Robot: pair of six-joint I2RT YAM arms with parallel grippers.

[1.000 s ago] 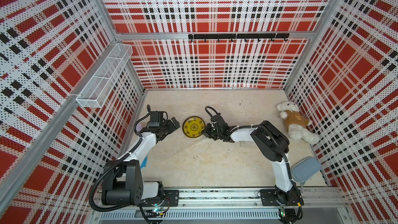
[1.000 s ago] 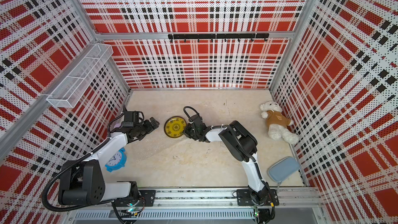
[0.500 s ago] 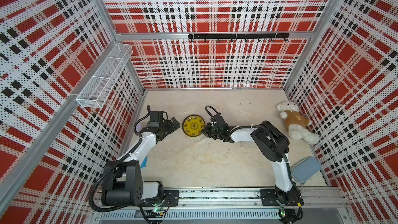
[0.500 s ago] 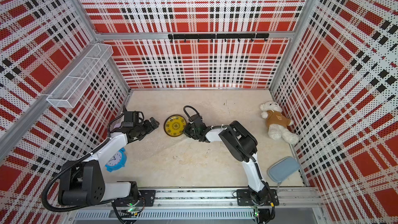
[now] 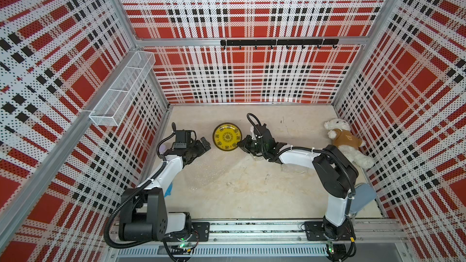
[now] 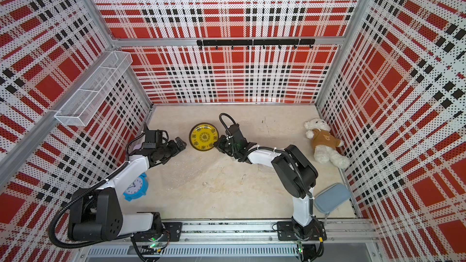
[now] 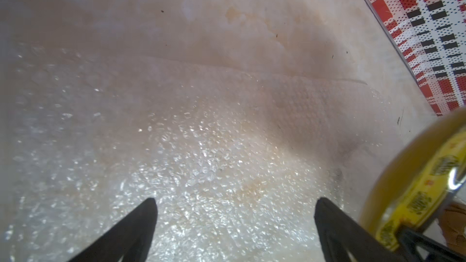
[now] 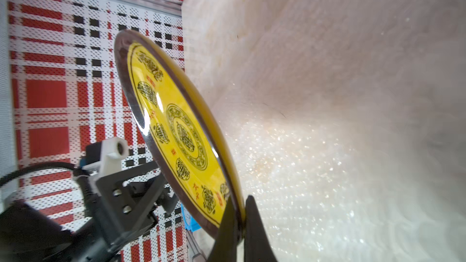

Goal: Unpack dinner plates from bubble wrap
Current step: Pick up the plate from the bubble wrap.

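The dinner plate (image 5: 227,137) (image 6: 203,136) is yellow with dark ornaments and a brown rim. It is tilted, and my right gripper (image 5: 240,143) (image 6: 217,144) (image 8: 238,212) is shut on its rim. In the right wrist view the plate (image 8: 176,127) stands on edge above the bubble wrap (image 8: 315,172). That clear sheet (image 5: 206,172) (image 7: 201,147) lies flat on the table. My left gripper (image 5: 205,144) (image 6: 182,143) (image 7: 234,201) is open over the wrap, just beside the plate's (image 7: 416,172) other edge, holding nothing.
A white teddy bear (image 5: 345,142) lies at the right wall. A grey-blue pouch (image 5: 363,195) sits at the front right, and a blue alarm clock (image 6: 136,186) stands under the left arm. A wire basket (image 5: 123,89) hangs on the left wall, a hook rail (image 5: 277,42) on the back wall.
The plate in my right gripper has shifted a little, up or away from the front. The left arm has stayed put, still open.
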